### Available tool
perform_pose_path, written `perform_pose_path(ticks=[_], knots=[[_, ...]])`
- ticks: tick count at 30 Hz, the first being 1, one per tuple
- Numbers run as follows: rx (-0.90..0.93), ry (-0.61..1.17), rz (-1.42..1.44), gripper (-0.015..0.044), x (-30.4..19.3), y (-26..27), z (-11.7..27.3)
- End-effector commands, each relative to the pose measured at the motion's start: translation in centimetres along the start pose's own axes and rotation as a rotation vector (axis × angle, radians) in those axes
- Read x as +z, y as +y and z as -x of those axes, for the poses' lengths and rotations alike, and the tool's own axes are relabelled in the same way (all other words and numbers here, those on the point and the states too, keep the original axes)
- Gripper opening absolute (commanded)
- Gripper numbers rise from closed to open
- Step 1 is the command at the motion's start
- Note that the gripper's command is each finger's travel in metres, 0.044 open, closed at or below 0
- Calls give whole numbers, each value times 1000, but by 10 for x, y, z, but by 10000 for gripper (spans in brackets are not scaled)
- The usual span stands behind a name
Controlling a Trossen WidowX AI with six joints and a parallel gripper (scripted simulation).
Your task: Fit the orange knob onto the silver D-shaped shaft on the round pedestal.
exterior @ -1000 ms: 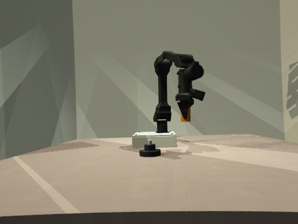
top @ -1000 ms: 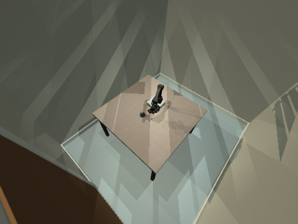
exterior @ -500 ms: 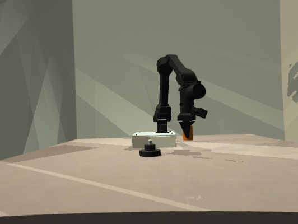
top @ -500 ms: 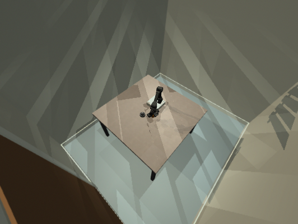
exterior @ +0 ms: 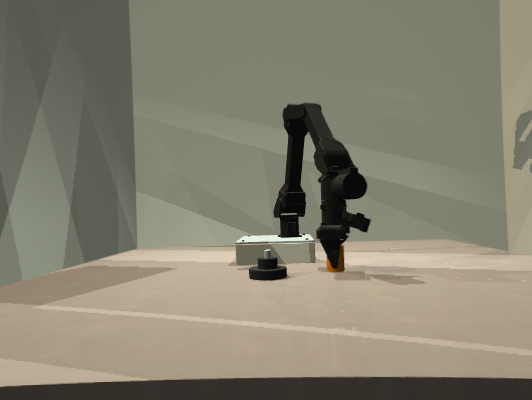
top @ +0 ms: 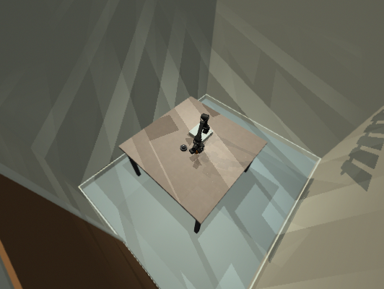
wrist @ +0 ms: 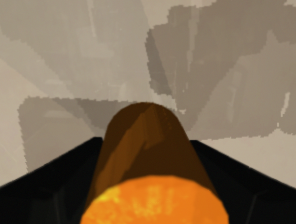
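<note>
The orange knob is upright, its round top facing the wrist camera. My gripper points down and is shut on the knob, a finger on each side. The knob's lower end is at or just above the table; I cannot tell if it touches. The black round pedestal stands apart from the knob, to its left in the top and exterior views. The silver shaft stands up from the pedestal's middle. Its flat side cannot be made out, and the knob's hole is hidden underneath.
The arm's pale base box stands behind the pedestal in the exterior view. The brown table carries everything, and its near edge runs along the bottom of that view. Arm shadows fall around the knob.
</note>
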State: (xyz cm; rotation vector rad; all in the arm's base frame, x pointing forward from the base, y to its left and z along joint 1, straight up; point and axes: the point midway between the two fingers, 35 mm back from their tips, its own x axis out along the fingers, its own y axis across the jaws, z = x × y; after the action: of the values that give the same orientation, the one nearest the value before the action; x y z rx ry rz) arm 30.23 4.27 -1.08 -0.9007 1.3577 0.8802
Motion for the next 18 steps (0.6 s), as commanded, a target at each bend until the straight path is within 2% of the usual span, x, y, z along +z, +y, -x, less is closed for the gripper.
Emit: perform_pose_path(ticks=[1,8,18], knots=[[1,1,0,53,0,0,0],[1,1,0,236,0,0,0],[1,1,0,240,0,0,0]])
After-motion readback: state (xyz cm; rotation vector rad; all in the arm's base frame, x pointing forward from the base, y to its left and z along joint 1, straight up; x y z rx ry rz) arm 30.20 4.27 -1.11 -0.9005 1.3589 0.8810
